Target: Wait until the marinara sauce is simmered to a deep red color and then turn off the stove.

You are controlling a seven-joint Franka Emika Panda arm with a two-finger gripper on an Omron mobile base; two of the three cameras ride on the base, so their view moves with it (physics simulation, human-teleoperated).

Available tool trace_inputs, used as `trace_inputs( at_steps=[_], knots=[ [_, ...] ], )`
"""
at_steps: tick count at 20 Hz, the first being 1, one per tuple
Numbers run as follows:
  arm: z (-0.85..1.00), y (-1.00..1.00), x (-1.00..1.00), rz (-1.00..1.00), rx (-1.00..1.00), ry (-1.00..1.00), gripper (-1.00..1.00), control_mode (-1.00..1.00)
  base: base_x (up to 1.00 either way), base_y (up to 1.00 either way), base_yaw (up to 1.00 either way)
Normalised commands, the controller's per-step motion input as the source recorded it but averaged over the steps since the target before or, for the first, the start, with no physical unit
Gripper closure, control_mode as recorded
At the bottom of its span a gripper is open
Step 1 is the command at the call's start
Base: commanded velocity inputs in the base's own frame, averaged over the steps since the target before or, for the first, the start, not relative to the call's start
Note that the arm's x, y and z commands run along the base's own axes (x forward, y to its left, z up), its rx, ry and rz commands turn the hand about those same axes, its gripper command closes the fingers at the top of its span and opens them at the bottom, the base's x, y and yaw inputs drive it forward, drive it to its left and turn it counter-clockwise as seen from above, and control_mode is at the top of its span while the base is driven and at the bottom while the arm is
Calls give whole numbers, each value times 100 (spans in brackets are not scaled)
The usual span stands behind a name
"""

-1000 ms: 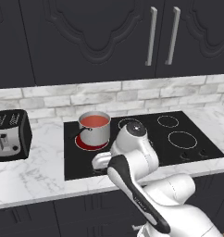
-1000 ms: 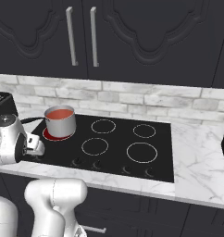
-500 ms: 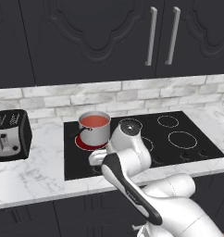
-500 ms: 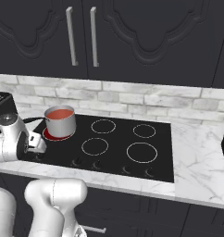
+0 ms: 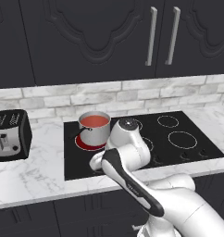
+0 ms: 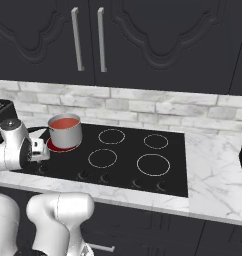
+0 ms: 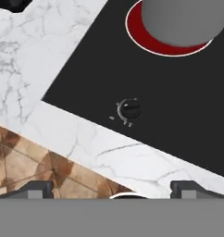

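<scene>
The marinara sauce (image 5: 94, 121) sits in the steel saucepan (image 5: 95, 130) on the rear-left burner (image 7: 167, 34) of the stove (image 6: 143, 155); that burner glows red, so heat is judged on. The sauce reads as orange-red rather than deep red, so the waiting phase may not be complete.

The tool (image 7: 111, 190) hangs over the stove's front-left corner, above the leftmost knob (image 7: 130, 109), not touching it. Its fingertips (image 7: 37, 187) stand wide apart, released, with nothing between them.

Outstanding: confirm colour, descend onto the knob, close, and rotate it to off. The marble surface (image 5: 35, 176) beside the stove carries a toaster (image 5: 9, 135), well apart from the pan.
</scene>
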Motion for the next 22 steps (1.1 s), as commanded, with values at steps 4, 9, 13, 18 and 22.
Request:
trace_inputs(
  at_steps=[4,9,13,18,22],
  knots=[
    [-2,0,0,28,-11,0,-100,-100,0,0,0],
    [-6,0,0,28,-16,0,-100,-100,0,0,0],
    [-12,0,0,28,-20,0,-100,-100,0,0,0],
    [-2,0,0,28,-15,0,-100,-100,0,0,0],
    [0,0,0,29,-6,0,-100,-100,0,0,0]
  ],
)
